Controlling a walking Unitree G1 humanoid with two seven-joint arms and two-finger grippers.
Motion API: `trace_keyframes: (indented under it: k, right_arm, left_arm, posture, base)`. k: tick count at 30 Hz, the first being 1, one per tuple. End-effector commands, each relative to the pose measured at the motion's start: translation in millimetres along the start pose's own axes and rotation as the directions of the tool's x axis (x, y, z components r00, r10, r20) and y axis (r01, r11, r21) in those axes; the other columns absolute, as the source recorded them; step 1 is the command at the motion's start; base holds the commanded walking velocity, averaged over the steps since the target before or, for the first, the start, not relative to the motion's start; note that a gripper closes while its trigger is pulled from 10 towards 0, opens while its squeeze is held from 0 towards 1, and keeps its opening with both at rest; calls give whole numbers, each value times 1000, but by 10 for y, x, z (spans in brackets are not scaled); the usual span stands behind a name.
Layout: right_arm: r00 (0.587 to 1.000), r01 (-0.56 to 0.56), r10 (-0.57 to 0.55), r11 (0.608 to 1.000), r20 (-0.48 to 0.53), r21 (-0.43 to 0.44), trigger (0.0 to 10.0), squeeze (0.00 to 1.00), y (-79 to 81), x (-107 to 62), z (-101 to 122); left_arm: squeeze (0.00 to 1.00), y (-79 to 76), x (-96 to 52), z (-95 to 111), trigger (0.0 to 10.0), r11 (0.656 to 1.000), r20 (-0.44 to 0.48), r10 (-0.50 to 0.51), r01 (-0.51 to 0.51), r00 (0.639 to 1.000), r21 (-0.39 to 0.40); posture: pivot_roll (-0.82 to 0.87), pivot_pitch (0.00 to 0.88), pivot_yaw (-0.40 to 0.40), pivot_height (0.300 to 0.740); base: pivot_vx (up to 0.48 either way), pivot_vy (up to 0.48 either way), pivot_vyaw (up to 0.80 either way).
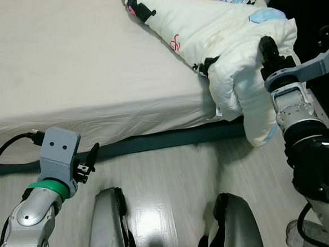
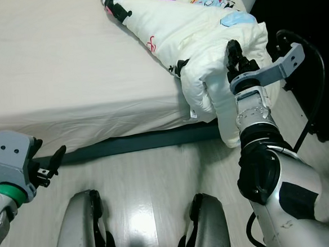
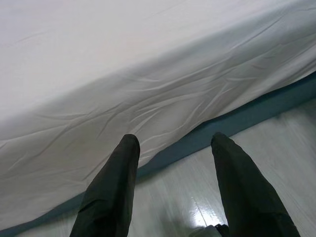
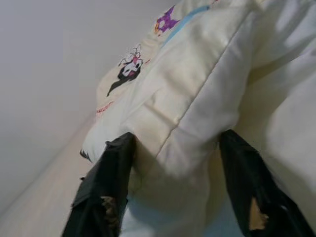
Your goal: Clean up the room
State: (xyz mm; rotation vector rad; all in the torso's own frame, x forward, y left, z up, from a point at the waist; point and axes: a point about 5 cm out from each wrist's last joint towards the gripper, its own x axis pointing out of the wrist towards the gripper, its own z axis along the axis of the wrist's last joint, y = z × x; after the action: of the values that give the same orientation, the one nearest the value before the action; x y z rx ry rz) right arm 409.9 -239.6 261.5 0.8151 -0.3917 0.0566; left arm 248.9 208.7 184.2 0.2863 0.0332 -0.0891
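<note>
A cream comforter (image 1: 214, 29) with cartoon prints lies bunched on the right part of the bed (image 1: 64, 62), one thick fold hanging over the bed's side toward the floor. My right gripper (image 1: 267, 48) is pushed into that hanging fold. In the right wrist view its fingers (image 4: 106, 187) stand apart, open, with a bulge of the comforter (image 4: 187, 98) between them. My left gripper (image 1: 89, 158) is open and holds nothing, low over the floor beside the bed; in its wrist view it (image 3: 173, 140) faces the wrinkled white sheet (image 3: 148, 89).
A dark blue bed base (image 1: 154, 141) runs under the mattress edge. Pale wood floor (image 1: 168, 180) lies in front, with my two legs (image 1: 110, 229) at the bottom. A black stand with cables (image 2: 316, 107) is at the right, past the bed's corner.
</note>
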Motion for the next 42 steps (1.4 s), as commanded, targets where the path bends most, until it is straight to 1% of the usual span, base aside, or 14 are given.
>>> trace_keyframes:
  k: [1, 23, 26, 30, 31, 32, 33, 34, 36, 38, 39, 40, 41, 42]
  right_arm:
    - [1000, -1, 0, 1000, 0, -4, 0, 0, -38, -17, 11]
    - [998, -52, 53, 998, -32, 37, 0, 0, 44, 19, -7]
    - [976, -184, 162, 971, -147, -151, 0, 0, 234, 43, -179]
    - [924, -341, 284, 914, -255, -220, 0, 0, 452, 42, -388]
    - [872, -445, 367, 869, -324, -216, 0, 0, 591, 14, -548]
    - [752, -610, 490, 772, -442, -181, 0, 0, 786, -98, -856]
    - [568, -764, 602, 639, -561, -89, 0, 0, 967, -312, -1234]
    - [568, -764, 602, 639, -561, -89, 0, 0, 967, -312, -1234]
    - [283, -894, 692, 441, -664, 78, 0, 0, 1139, -683, -1675]
    - [283, -894, 692, 441, -664, 78, 0, 0, 1139, -683, -1675]
    - [160, -917, 687, 369, -709, 151, 0, 0, 1091, -944, -1894]
    - [160, -917, 687, 369, -709, 151, 0, 0, 1091, -944, -1894]
    - [42, -925, 677, 304, -735, 228, 0, 0, 994, -1217, -2041]
    - [-68, -918, 651, 255, -756, 303, 10000, 0, 867, -1510, -2131]
  left_arm:
    - [0, -39, -41, -62, 10000, 1000, -37, -11, 11, 999, -4]
    - [0, -76, 37, -41, 10000, 1000, -38, -22, 22, 999, -16]
    - [0, -88, 45, -47, 10000, 1000, -38, -24, 23, 999, -21]
    - [0, -108, 50, -54, 10000, 999, -39, -26, 26, 999, -25]
    - [0, -121, 55, -55, 10000, 999, -38, -29, 27, 999, -28]
    - [0, -137, 65, -51, 10000, 999, -34, -31, 29, 999, -35]
    - [0, -156, 85, -36, 10000, 999, -26, -33, 32, 999, -44]
    - [0, -156, 85, -36, 10000, 999, -26, -33, 32, 999, -44]
    - [0, -184, 119, -3, 10000, 998, -9, -39, 38, 999, -54]
    - [0, -184, 119, -3, 10000, 998, -9, -39, 38, 999, -54]
    - [0, -170, 154, 56, 10000, 997, 14, -43, 44, 999, -56]
    - [0, -170, 154, 56, 10000, 997, 14, -43, 44, 999, -56]
    - [0, -133, 198, 126, 10000, 997, 40, -40, 42, 998, -58]
    - [0, -82, 244, 198, 10000, 997, 65, -40, 44, 997, -62]
  posture:
    - [376, 311, -10, 456]
    - [358, 286, -9, 456]
    - [344, 287, -12, 456]
    - [344, 287, -12, 456]
    - [344, 287, -12, 456]
    - [344, 287, -12, 456]
    - [318, 285, -24, 456]
    - [318, 285, -24, 456]
    - [312, 286, -30, 456]
    - [312, 286, -30, 456]
    - [303, 285, -34, 456]
    - [303, 285, -34, 456]
    - [291, 286, -35, 456]
    - [291, 286, -35, 456]
  base:
    - [0, 0, 0]
    - [0, 0, 0]
    - [0, 0, 0]
    - [0, 0, 0]
    - [0, 0, 0]
    - [0, 0, 0]
    - [0, 0, 0]
    - [0, 0, 0]
    - [0, 0, 0]
    - [0, 0, 0]
    - [0, 0, 0]
    - [0, 0, 0]
    - [0, 0, 0]
    - [0, 0, 0]
